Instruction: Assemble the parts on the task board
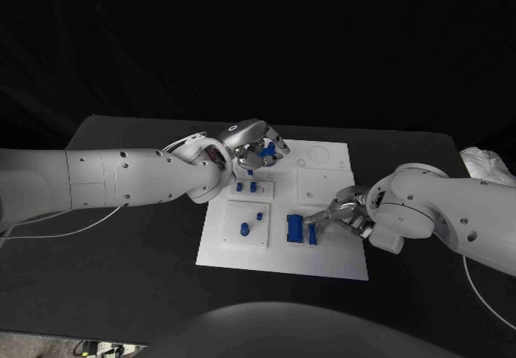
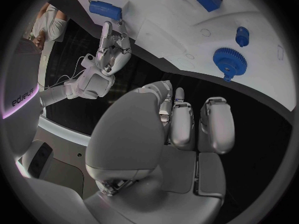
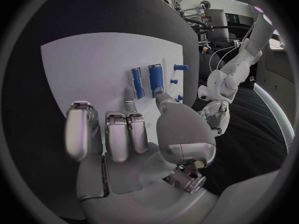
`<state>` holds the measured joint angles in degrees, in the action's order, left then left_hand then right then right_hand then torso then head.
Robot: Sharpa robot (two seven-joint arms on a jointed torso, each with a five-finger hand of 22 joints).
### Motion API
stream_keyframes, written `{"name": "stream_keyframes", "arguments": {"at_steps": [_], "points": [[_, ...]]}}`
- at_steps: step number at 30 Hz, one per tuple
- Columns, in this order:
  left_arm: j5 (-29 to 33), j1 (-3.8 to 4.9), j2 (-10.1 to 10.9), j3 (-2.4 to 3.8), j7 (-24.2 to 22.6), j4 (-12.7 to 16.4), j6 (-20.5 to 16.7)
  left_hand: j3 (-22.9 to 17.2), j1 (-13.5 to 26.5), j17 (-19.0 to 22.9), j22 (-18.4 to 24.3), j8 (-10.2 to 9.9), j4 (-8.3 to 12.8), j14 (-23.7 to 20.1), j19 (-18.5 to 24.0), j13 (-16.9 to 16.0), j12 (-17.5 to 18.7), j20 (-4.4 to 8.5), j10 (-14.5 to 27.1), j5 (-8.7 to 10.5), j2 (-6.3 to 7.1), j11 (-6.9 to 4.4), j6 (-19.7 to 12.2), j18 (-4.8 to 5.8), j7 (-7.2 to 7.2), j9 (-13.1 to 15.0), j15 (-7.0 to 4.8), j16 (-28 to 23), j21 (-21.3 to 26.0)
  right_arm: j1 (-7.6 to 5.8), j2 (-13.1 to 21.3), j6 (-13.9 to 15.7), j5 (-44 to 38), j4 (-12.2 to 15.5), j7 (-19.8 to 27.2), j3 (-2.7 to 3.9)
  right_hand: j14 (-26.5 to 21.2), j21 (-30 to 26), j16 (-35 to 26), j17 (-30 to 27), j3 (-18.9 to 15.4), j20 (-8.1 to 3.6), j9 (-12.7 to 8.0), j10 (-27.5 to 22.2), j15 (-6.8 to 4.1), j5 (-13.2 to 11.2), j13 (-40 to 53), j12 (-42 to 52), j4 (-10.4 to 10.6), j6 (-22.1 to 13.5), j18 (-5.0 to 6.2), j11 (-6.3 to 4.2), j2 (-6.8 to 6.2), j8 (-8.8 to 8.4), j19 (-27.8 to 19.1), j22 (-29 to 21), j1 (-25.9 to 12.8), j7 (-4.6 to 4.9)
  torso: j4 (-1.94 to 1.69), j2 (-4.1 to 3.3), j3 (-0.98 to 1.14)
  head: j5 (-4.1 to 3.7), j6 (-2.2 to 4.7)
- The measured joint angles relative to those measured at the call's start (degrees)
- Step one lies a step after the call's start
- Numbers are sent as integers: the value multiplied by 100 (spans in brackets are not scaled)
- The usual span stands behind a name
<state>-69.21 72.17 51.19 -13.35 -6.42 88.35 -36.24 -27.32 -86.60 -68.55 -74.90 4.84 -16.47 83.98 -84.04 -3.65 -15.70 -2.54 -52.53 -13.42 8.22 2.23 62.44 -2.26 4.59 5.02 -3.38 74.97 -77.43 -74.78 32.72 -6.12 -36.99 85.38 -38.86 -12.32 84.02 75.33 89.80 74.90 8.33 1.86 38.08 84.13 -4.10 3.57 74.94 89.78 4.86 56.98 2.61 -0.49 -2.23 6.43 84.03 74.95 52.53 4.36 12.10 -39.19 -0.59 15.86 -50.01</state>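
Black worktop [image 1: 129,246] carries the white task board [image 1: 282,261]; left hand [image 1: 255,143] hides a blue part [image 1: 269,152], grasp unclear; right hand [image 1: 342,212] released.

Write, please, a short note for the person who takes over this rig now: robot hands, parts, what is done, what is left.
Left robot hand: holds nothing, hovers at the far left corner of the board, beside the gear.
Right robot hand: holds nothing, thumb tip at the end of one of two bars lying side by side.
Small parts sit mid-board.
Done: cannot tell.
Left: probably gear and bars, which seem loose.
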Motion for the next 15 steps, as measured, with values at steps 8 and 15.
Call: {"name": "stream_keyframes", "arguments": {"at_steps": [8, 15], "points": [[0, -1, 23, 0, 1, 27, 9, 0, 0, 0, 0, 0, 0, 0, 21, 0, 0, -21, 0, 0, 0, 0, 0, 0, 0, 0, 0, 0, 0, -12, 495, 287, 49, 411, 285, 1, 0, -16, 0, 5, -274, 0, 83, -20, 0, -26, 0, 0, 243, -61, 0, 20, 11, 179, 0, 0, -156, 3, -1, 0, -1, 49, 0], [13, -2, 51, 0, -59, 37, -19, -16, 0, 0, 0, 0, -16, 0, 21, 0, 0, -21, -12, 0, 0, -12, 0, 0, 0, 3, 0, 0, 0, -138, 1313, 901, 95, 1151, 1081, 8, 0, 258, 0, 4, -376, 0, 461, -17, 0, 115, -1, 0, 284, -17, 0, -26, 248, 763, 0, -1, 148, -101, 2, -1, -3, 67, 0]]}}
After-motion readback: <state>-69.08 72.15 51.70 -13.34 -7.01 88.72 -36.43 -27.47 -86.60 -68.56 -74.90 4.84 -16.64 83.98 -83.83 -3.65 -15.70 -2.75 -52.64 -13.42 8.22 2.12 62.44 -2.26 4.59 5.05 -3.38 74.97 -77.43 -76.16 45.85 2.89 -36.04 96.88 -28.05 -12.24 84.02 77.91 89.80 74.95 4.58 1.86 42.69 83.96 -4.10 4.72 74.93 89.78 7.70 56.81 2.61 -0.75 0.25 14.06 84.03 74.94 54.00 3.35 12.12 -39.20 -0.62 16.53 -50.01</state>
